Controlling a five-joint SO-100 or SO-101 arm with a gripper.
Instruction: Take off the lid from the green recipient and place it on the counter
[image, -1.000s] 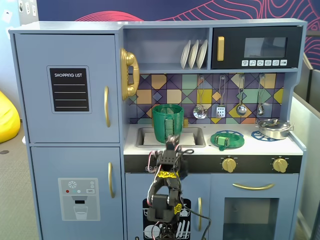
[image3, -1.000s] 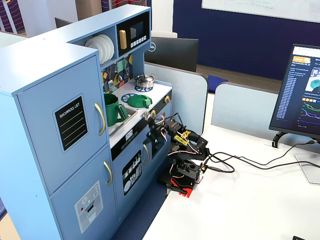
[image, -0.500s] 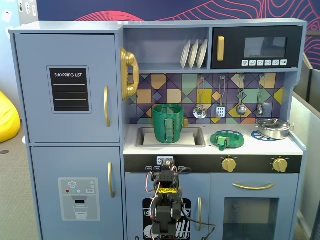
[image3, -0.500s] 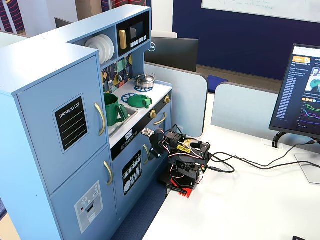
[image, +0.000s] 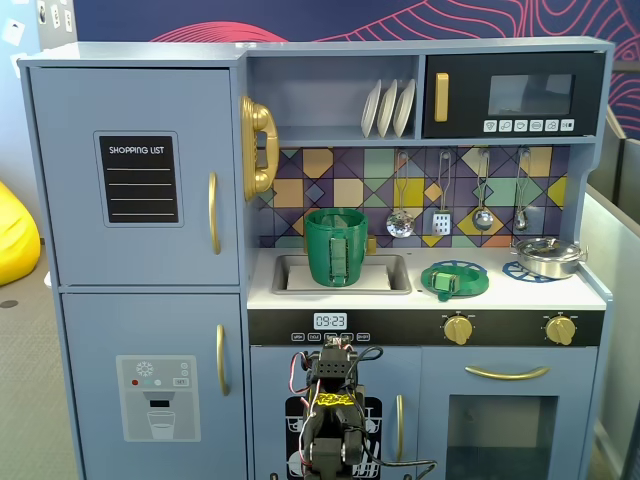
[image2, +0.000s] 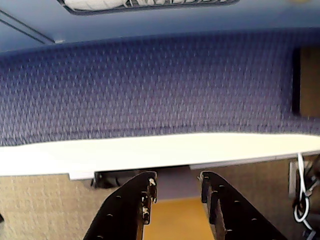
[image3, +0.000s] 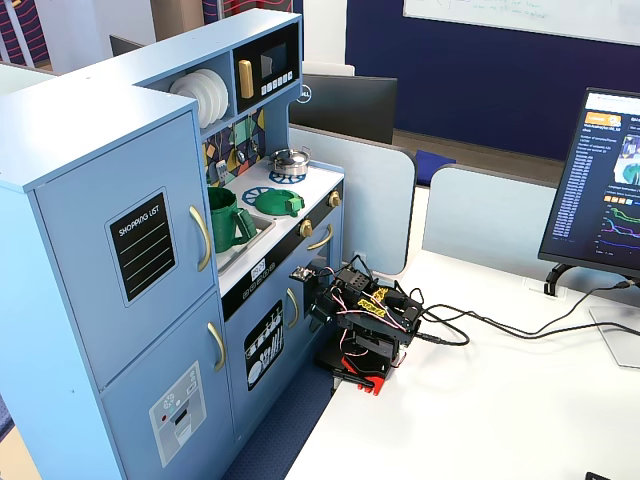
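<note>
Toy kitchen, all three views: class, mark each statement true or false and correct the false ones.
1. The lid lies on the counter. True.
2. The green recipient stands on a burner. False: it stands in the sink.
3. The gripper holds the lid. False: its jaws are open and empty.
4. A silver pot sits at the counter's right end in a fixed view. True.
5. The lid covers the green recipient. False: the recipient is open.

White desk, monitor, grey partitions, perhaps carpeted floor.
</note>
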